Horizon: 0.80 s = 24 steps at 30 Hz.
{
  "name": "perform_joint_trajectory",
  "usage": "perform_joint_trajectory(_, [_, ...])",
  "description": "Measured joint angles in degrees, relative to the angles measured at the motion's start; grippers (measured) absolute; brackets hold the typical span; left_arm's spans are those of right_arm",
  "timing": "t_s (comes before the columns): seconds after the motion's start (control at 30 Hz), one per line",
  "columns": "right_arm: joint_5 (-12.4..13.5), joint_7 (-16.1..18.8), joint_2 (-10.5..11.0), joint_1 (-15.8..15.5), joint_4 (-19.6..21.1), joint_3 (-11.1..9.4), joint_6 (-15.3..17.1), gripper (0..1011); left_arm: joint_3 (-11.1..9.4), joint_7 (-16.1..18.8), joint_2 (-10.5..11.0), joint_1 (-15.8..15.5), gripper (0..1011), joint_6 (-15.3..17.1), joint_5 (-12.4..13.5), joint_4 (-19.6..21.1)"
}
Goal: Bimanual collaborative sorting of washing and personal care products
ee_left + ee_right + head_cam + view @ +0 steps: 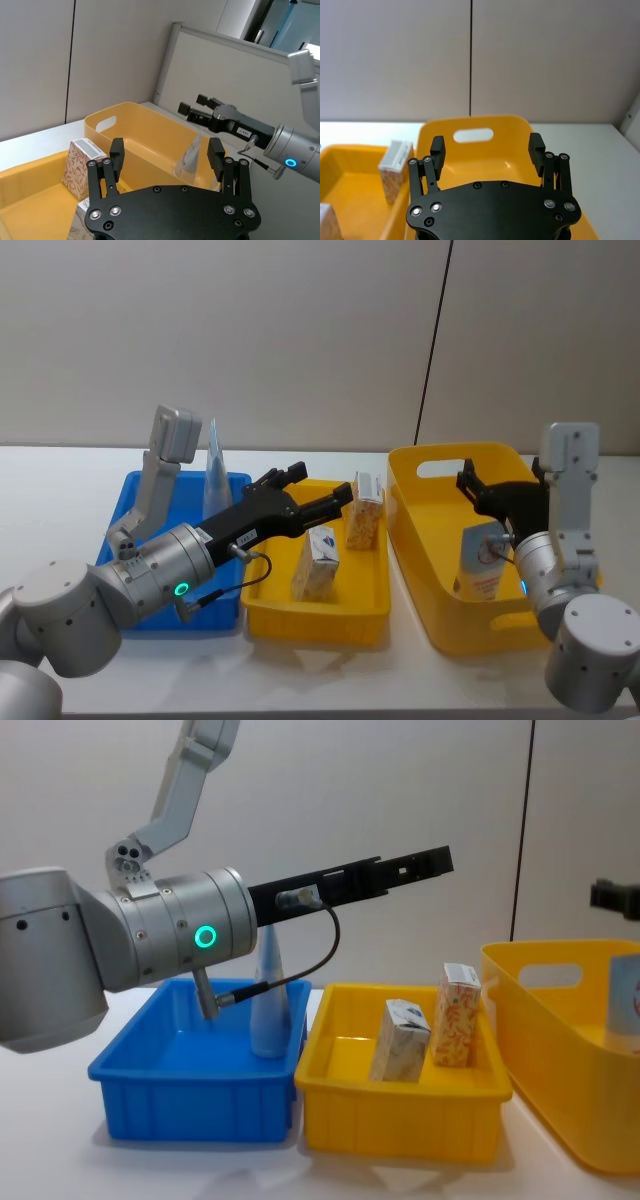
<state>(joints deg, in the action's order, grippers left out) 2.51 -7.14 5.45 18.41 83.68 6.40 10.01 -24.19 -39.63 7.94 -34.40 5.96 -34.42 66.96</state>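
Note:
One pale blue tube [215, 472] [270, 1005] stands upright in the blue bin [130, 540]. A whitish-blue carton [318, 562] [400, 1040] and an orange-patterned carton [366, 512] [80, 161] [455, 1015] stand in the low yellow tray [300, 615]. Another tube [482, 562] [190, 157] leans inside the deep yellow basket [440, 465]. My left gripper [315, 490] [166, 155] hovers open and empty above the tray, near the cartons. Over the basket, my right gripper [498, 483] [487, 150] is held open with nothing in it.
The three containers sit side by side on a white table [60, 480], blue on the left and the basket on the right. A plain wall with a dark vertical seam [432, 350] rises behind. Bare table lies in front of the containers.

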Motion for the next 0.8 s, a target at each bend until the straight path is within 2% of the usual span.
perform_joint_trajectory(0.37, [2.4,3.8,0.0,-1.0,1.7,-0.9,-7.9,1004,0.0,0.0,0.0,0.0,1001,0.0,0.0,0.0])
perform_joint_trajectory(0.57, [5.8,8.1,0.3,-2.5,3.5,-1.7,-13.2,1004,0.0,0.0,0.0,0.0,1001,0.0,0.0,0.0])
perform_joint_trajectory(0.8, [9.2,12.3,0.6,-4.0,5.4,-2.5,-17.0,1004,-0.1,1.5,0.5,0.9,1001,-0.1,0.8,1.0])
